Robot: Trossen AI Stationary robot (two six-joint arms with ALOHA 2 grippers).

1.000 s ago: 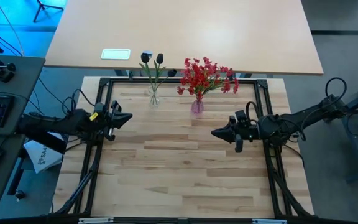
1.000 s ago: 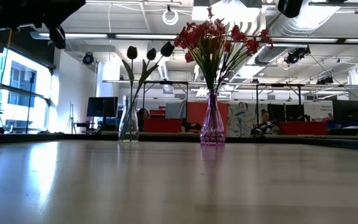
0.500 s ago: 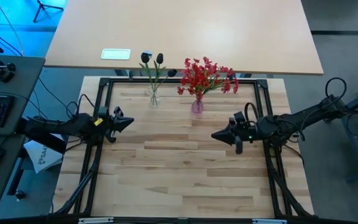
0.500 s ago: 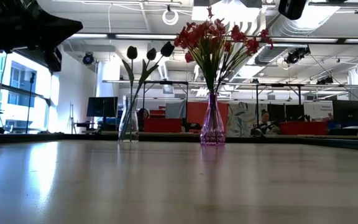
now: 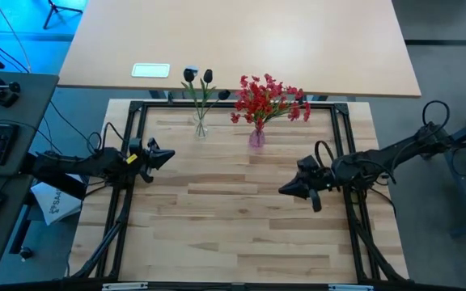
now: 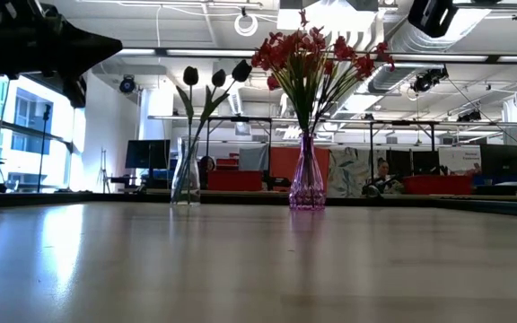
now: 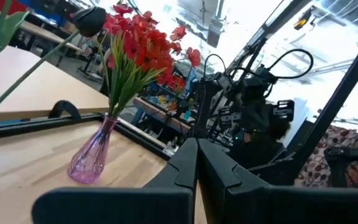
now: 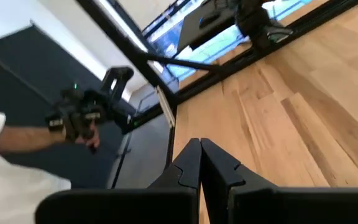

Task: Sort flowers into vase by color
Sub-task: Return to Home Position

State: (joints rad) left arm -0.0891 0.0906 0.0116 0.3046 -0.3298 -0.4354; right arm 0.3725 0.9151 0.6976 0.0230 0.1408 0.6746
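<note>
Showing red flowers [image 5: 267, 99] in a pink vase [image 5: 256, 138] and dark buds [image 5: 207, 76] in a clear vase [image 5: 201, 128], beyond and between left claw [image 5: 171, 154] and right claw [image 5: 281, 191], both pinched shut.

You are working on a table [image 5: 241, 210] of pale wooden planks, with a black metal frame [image 5: 322, 103] running round its edges. Two things stand on it, both upright and close to the far edge. A clear vase [image 5: 201, 128] is on the left and a pink vase [image 5: 256, 137] on the right, near each other but not touching.
</note>
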